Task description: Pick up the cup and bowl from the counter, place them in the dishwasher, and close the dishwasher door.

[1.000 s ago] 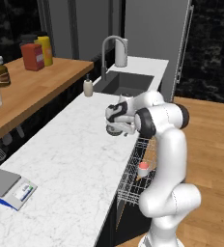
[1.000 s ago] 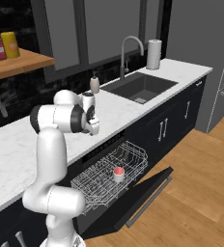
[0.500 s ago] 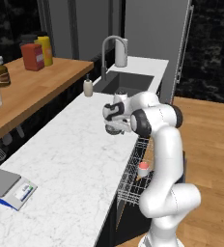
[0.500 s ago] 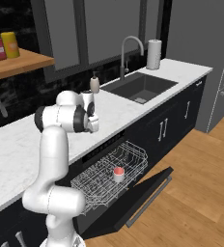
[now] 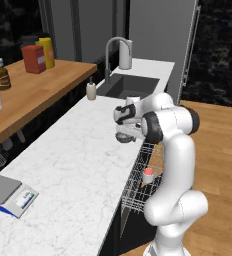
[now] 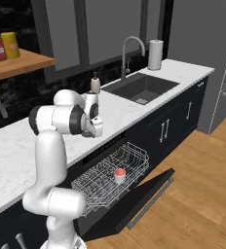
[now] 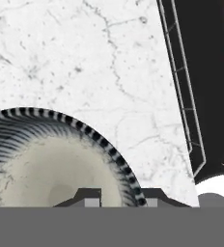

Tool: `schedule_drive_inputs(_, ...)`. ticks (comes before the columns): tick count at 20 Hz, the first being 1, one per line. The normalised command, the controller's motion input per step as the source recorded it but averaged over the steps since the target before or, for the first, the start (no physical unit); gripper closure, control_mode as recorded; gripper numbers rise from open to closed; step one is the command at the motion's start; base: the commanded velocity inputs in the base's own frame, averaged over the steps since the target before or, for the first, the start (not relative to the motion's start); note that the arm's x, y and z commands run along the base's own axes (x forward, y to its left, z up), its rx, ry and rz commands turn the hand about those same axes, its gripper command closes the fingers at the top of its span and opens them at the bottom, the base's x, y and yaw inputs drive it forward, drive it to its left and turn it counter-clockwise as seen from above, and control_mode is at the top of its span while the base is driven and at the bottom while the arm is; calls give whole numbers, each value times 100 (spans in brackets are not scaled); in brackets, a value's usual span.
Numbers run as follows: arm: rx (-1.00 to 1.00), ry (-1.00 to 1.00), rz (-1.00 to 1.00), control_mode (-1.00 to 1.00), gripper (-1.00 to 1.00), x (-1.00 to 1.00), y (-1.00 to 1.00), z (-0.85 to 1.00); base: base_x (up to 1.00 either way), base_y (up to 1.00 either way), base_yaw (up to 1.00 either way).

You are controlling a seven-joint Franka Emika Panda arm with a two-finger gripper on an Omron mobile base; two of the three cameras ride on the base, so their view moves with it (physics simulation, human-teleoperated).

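Hand view: bowl (image 7: 51,164) seen from above, upright, mouth facing the camera; round, so no long axis to note. Striped dark-and-pale rim band, pale speckled floor. It is over the white marble counter (image 7: 85,58), near the front edge. Gripper (image 7: 118,195) tips straddle the near rim, one finger (image 7: 90,197) inside the bowl, the other just outside; jaws narrowed about the rim, but whether they actually pinch it I cannot tell.

Left base view: gripper (image 5: 124,131) low over the counter edge with the bowl (image 5: 125,137) showing as a small grey shape right under it, by the arm's wrist. The striped pattern is not legible here.

Right base view: gripper (image 6: 96,127) at the counter's front edge; the bowl is hidden behind the hand. This view gives the open dishwasher (image 6: 112,185) best: dishwasher door (image 6: 134,202) partly open at a slant, white wire rack (image 6: 110,176) pulled out. Cup (image 6: 119,176) stands upright in the rack, red inside facing up.

Sink (image 6: 141,88) and faucet (image 6: 129,51) lie further along the counter.
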Motion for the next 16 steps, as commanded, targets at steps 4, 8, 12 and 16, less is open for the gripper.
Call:
schedule_drive_inputs(4,10,0,-5,-100,100,-100,-98,0,0,0,0)
schedule_drive_inputs(8,13,0,-1,-100,100,-100,-100,0,0,0,0)
schedule_drive_inputs(12,14,0,0,-100,100,-100,-100,-1,0,0,0)
schedule_drive_inputs(16,14,0,-3,-100,100,-97,-97,-8,0,0,0)
